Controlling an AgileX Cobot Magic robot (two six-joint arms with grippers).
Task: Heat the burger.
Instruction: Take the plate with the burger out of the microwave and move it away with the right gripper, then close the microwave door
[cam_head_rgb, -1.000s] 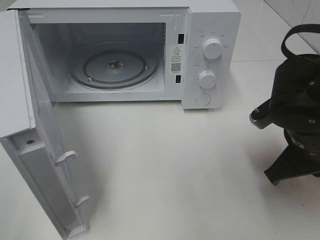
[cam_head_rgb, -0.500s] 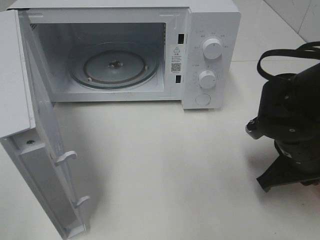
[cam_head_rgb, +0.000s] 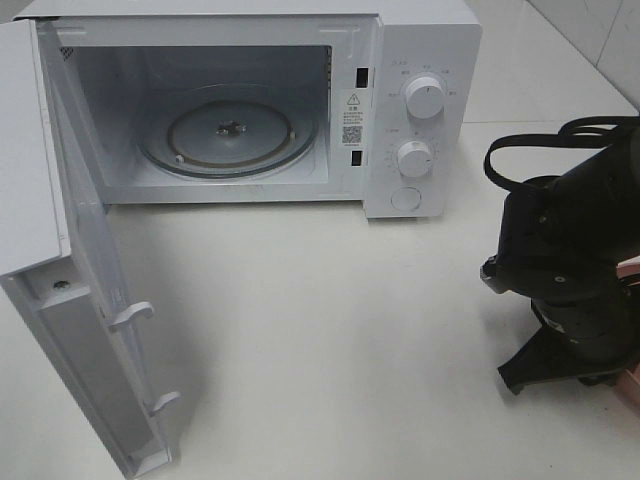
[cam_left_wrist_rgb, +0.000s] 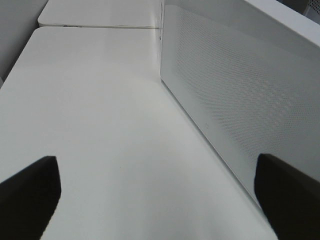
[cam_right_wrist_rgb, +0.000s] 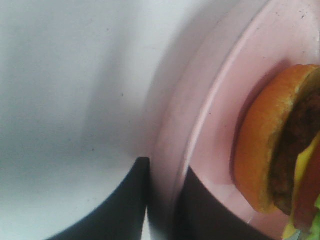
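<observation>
Pink plate (cam_right_wrist_rgb: 210, 130) rim sits between your right gripper's (cam_right_wrist_rgb: 162, 200) narrowed jaws, carrying burger (cam_right_wrist_rgb: 280, 145); left gripper (cam_left_wrist_rgb: 160, 195) idles agape.

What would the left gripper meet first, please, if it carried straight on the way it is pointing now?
Probably nothing close: the left gripper, open, points along the bare white table, running beside the microwave wall. The way looks free to the table's far edge, though depth is unclear.

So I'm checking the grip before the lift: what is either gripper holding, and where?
Right gripper pinches the rim of the round pink plate carrying the golden-bun burger; left gripper holds nothing.
</observation>
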